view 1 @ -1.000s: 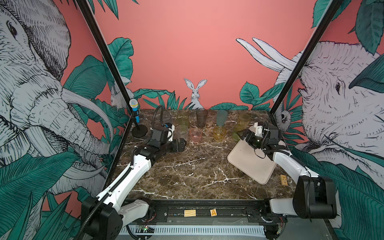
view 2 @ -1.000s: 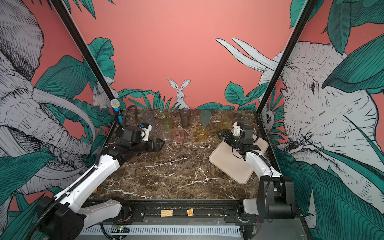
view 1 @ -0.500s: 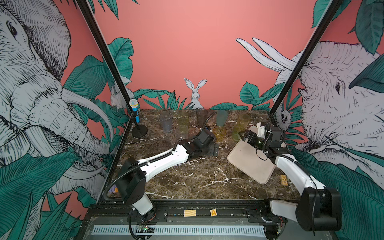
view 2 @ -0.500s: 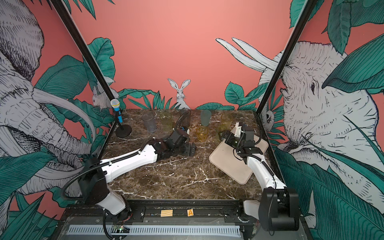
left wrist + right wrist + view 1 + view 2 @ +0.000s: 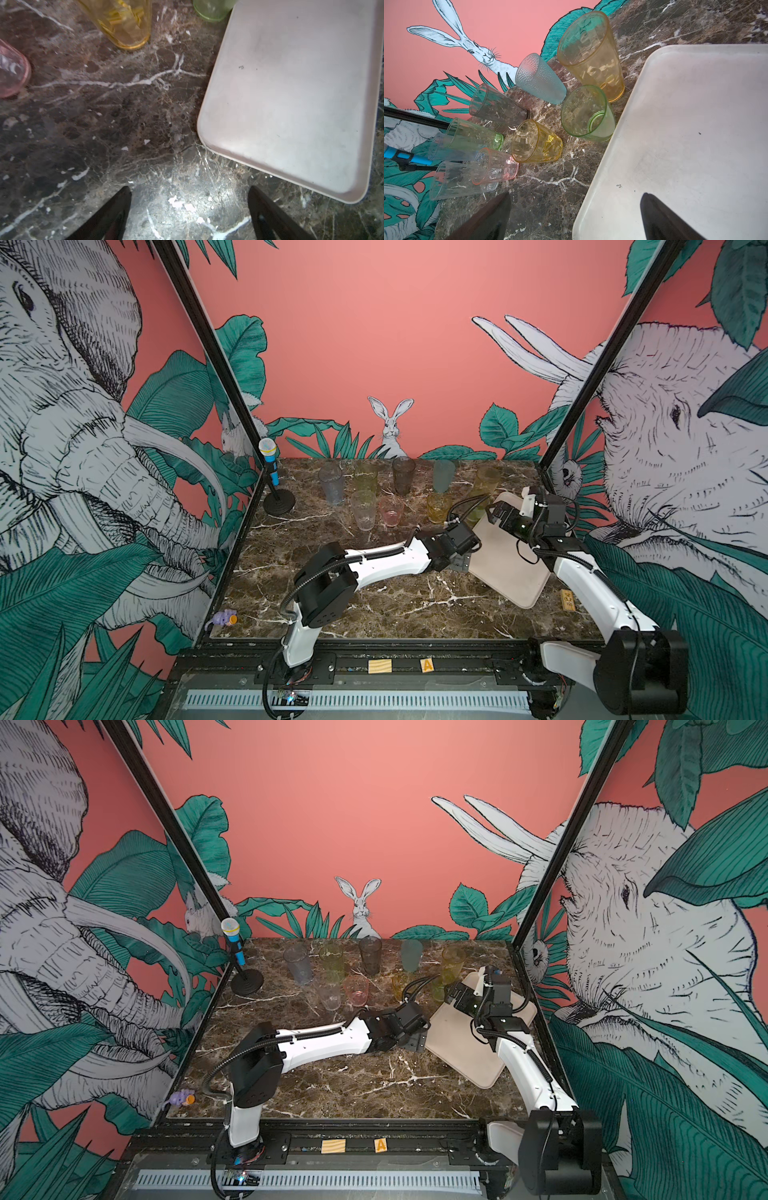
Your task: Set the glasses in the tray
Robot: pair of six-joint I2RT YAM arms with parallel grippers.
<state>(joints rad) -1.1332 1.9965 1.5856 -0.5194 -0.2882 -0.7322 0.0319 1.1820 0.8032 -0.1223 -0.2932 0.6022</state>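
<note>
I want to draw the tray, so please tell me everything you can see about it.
The tray is a flat, cream-beige rectangle with rounded corners and a low raised rim, like matte plastic with a few dark specks. Empty, it lies askew on the marble table, at the right. A short green glass stands by its rim; whether they touch I cannot tell. The open right tool hangs over its far end.

Apparently a letter "A" on the small orange tile (image 5: 427, 664).
</note>
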